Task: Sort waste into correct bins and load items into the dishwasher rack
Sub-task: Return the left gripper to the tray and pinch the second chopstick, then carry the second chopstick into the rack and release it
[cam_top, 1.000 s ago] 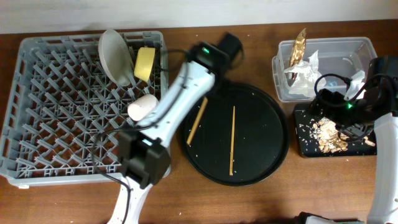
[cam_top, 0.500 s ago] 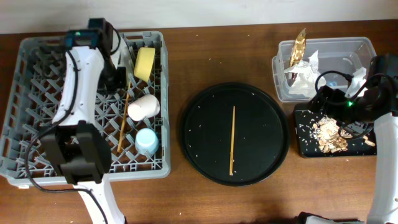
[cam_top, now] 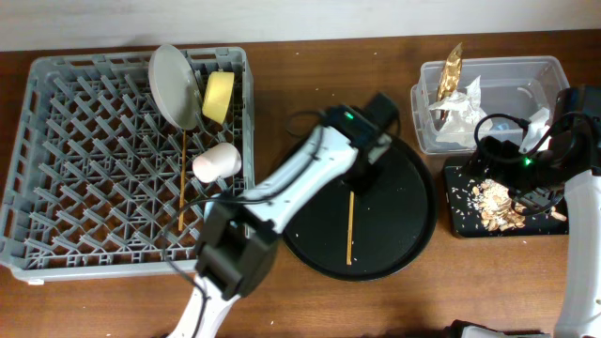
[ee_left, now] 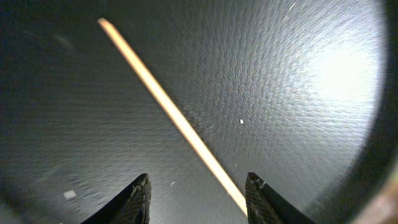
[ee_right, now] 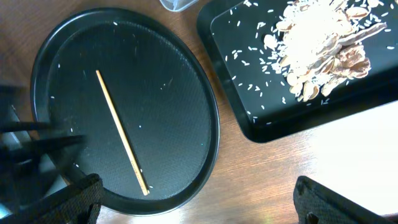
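On the big round black tray (cam_top: 413,239), 1 wooden chopstick (cam_top: 351,214) lies flat along the middle, and the left gripper (cam_top: 364,171) hangs over its upper end. In the left wrist view its 2 fingers (ee_left: 138,198) stand spread apart and hold nothing. The stick crosses the gap on a slant, close to the right-hand finger. The stick looks light, stiff, thin and smooth, so it should weigh nothing in the jaws but may roll or pivot if pinched off-centre. The best hold is probably nearer its middle, with the fingers square across its length and the tips down at the tray surface. A second chopstick (cam_top: 184,183) already lies in the dishwasher rack (cam_top: 56,141). The right gripper (ee_right: 198,183) is wide open and empty above the flat black tray (cam_top: 460,223).
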You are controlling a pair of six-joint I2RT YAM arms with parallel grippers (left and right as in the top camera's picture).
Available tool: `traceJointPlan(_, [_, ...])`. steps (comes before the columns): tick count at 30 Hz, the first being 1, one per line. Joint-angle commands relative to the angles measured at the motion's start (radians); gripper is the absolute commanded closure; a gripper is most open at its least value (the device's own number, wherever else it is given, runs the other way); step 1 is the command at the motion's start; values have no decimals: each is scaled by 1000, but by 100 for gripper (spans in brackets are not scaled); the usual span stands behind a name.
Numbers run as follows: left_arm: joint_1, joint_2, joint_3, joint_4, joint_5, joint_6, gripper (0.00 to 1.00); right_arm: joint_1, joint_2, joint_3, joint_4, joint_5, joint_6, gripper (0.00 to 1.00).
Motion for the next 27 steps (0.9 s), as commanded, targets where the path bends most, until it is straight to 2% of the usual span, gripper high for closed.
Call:
traceJointPlan(1, [-14, 118, -2, 15, -45, -70, 51, 6, -3, -1, -3, 9, -8, 1])
traceJointPlan(4, [-14, 195, -2, 29, -43, -92, 51, 6, -3, -2, -3, 9, -8, 1])
traceJointPlan(5, [-14, 206, -2, 30, -43, -101, 56, 6, -3, -2, -3, 9, -8, 1])
traceJointPlan(6, [-17, 221, -2, 30, -36, -110, 99, 6, -3, -2, -3, 9, -8, 1])
traceJointPlan(10, [-23, 230, 18, 35, -36, -109, 99, 6, -3, -2, -3, 10, -12, 1])
traceJointPlan(12, [-10, 229, 117, -49, -70, -105, 100, 6, -3, -2, -3, 10, -12, 1])
traceJointPlan(14, [40, 229, 354, -268, -181, -80, 100, 6, -3, -2, -3, 10, -12, 1])
traceJointPlan(16, [114, 229, 620, -442, -205, -79, 100, 6, -3, -2, -3, 10, -16, 1])
traceJointPlan(17, [154, 229, 729, -489, -201, -69, 100, 6, -3, -2, -3, 10, -15, 1])
traceJointPlan(18, [218, 164, 755, -489, -157, -37, 100, 6, -3, -2, -3, 10, -16, 1])
traceJointPlan(21, [349, -40, 599, -489, -218, -19, 100, 6, -3, -2, -3, 10, -15, 1])
traceJointPlan(22, [426, -158, 438, -488, -343, -58, 100, 6, -3, -2, 1, 10, -15, 1])
traceJointPlan(23, [499, -221, 340, -484, -367, -106, 99, 6, -3, -2, 8, 10, -15, 1])
traceJointPlan(24, [611, -255, 227, -447, -366, -121, 100, 6, -3, -2, 15, 10, -15, 1])
traceJointPlan(27, [699, -254, -65, -222, -367, -121, 100, 6, -3, -2, 15, 10, -16, 1])
